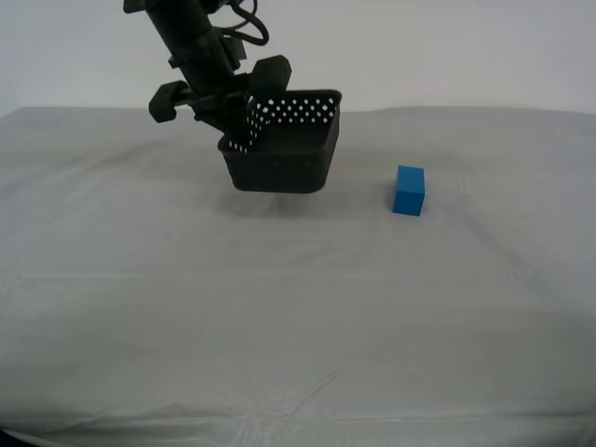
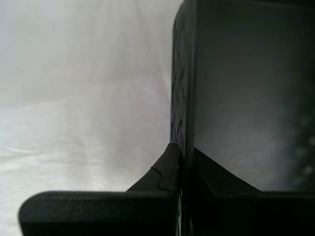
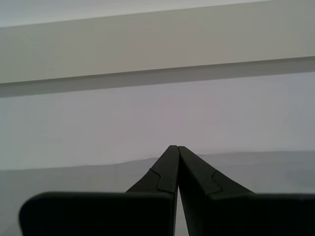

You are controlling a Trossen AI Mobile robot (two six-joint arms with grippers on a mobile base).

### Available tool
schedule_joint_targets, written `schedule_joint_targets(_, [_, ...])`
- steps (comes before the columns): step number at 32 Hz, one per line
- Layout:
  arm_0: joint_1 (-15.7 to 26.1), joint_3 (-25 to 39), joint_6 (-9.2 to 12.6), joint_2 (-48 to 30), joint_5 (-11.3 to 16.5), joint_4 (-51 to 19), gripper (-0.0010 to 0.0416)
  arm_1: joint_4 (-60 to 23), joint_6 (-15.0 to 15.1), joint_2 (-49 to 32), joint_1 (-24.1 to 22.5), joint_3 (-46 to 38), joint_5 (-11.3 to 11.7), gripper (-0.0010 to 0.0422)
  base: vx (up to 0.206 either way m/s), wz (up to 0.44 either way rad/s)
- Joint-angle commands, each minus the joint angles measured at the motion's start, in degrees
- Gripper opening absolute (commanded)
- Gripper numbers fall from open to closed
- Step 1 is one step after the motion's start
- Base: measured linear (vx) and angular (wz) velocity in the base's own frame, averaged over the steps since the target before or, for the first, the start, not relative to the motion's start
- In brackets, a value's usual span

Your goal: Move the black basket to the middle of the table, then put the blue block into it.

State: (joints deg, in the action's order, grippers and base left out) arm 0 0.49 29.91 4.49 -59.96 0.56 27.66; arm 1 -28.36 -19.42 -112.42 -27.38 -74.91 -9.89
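Exterior view, left side: bare table (image 1: 112, 307), cloth running out to the near edge. Left of centre, my second gripper (image 1: 240, 114) is clamped on a side wall of the black basket (image 1: 284, 154), which hangs tilted, clear of the cloth. Blue block (image 1: 409, 190) sits well apart on the right, open cloth beyond. My first gripper (image 3: 177, 150): fingers pressed together, nothing between them.

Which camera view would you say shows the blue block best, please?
The exterior view: the blue block stands whole on the table, apart from the black basket that my second gripper holds lifted. The second wrist view shows only basket wall and cloth; the first wrist view shows shut fingers, no block.
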Motion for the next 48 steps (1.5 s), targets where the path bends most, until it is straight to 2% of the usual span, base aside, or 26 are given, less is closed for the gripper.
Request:
schedule_joint_targets(1, [0.0,0.1,0.0,0.0,0.1,0.1,0.0,2.0,-0.6,-3.8,-1.4,-0.3,-1.3,-0.0002,0.0,0.0])
schedule_joint_targets(8, [0.0,0.1,0.0,0.0,0.1,-1.1,0.0,3.8,-1.6,-8.9,-1.6,-2.2,-1.4,0.0,0.0,0.0])
schedule_joint_targets(13, [0.0,0.1,0.0,0.0,0.1,-1.1,0.0,3.7,0.2,-9.1,-1.7,-4.3,-1.7,0.0,0.0,0.0])
schedule_joint_targets(15, [0.0,0.1,0.0,0.0,0.1,-1.1,0.0,3.7,0.6,-9.2,-1.7,-4.9,-1.7,0.0013,0.0,0.0])
schedule_joint_targets(18, [0.0,0.1,0.0,0.0,0.1,-1.1,0.0,3.6,0.8,-9.2,-1.7,-4.8,-1.7,0.0055,0.0,0.0])
schedule_joint_targets(20, [0.0,0.1,0.0,0.0,0.1,-1.1,0.0,3.7,0.6,-9.2,-1.7,-4.7,-1.2,0.012,0.0,0.0])
schedule_joint_targets(22, [0.0,0.1,0.0,0.0,0.1,-1.1,0.0001,3.6,0.6,-9.1,-1.7,-4.7,-1.3,0.0162,0.0,0.0])
schedule_joint_targets(26, [0.0,0.1,0.0,0.0,0.1,-1.1,0.0001,2.7,0.3,-9.1,-1.7,-5.2,-1.3,0.0218,0.0,0.0])
schedule_joint_targets(29, [0.0,0.1,0.0,0.0,0.1,-1.2,0.0,0.2,0.3,-9.1,-1.7,-6.8,-1.3,0.0218,0.0,0.0])
schedule_joint_targets(33, [0.0,0.1,0.2,0.0,0.4,-1.6,0.0,-1.8,1.5,-9.1,-1.4,-10.1,-1.2,0.0191,0.0,0.0])
schedule_joint_targets(36, [0.4,0.1,2.5,0.0,3.1,-5.5,0.0,-4.0,4.2,-9.1,-1.2,-13.3,-0.8,0.0164,0.0,0.0])
schedule_joint_targets(38, [0.7,0.1,3.3,0.0,4.5,-7.7,0.0,-5.4,5.3,-9.0,-1.1,-14.8,1.1,0.0154,0.0,0.0])
schedule_joint_targets(39, [1.3,0.1,3.3,0.0,5.4,-9.4,0.0001,-7.4,8.1,-9.0,-1.0,-16.6,5.4,0.0146,0.0,0.0])
schedule_joint_targets(40, [1.5,0.1,3.4,0.0,5.6,-10.0,0.0001,-8.0,9.1,-9.0,-0.9,-17.2,7.5,0.0144,0.0,0.0])
schedule_joint_targets(42, [2.7,0.3,4.1,0.0,5.6,-12.1,0.0,-11.3,12.9,-9.0,-0.6,-19.8,16.5,0.0139,0.0,0.0])
schedule_joint_targets(43, [3.5,1.2,4.2,0.0,5.7,-14.7,0.0001,-12.9,14.6,-9.0,-0.2,-21.0,19.6,0.014,0.0,0.0])
schedule_joint_targets(44, [4.1,1.8,4.3,0.0,5.7,-16.4,0.0,-13.4,15.1,-9.0,0.0,-21.5,20.3,0.014,0.0,0.0])
schedule_joint_targets(47, [7.8,9.8,4.7,-2.0,5.6,-32.3,0.0,-14.1,16.2,-8.6,3.1,-23.4,20.5,0.014,0.0,0.0])
schedule_joint_targets(48, [8.6,13.7,5.8,-3.8,5.6,-38.2,0.0,-14.3,16.5,-8.2,4.2,-23.5,20.5,0.0139,0.0,0.0])
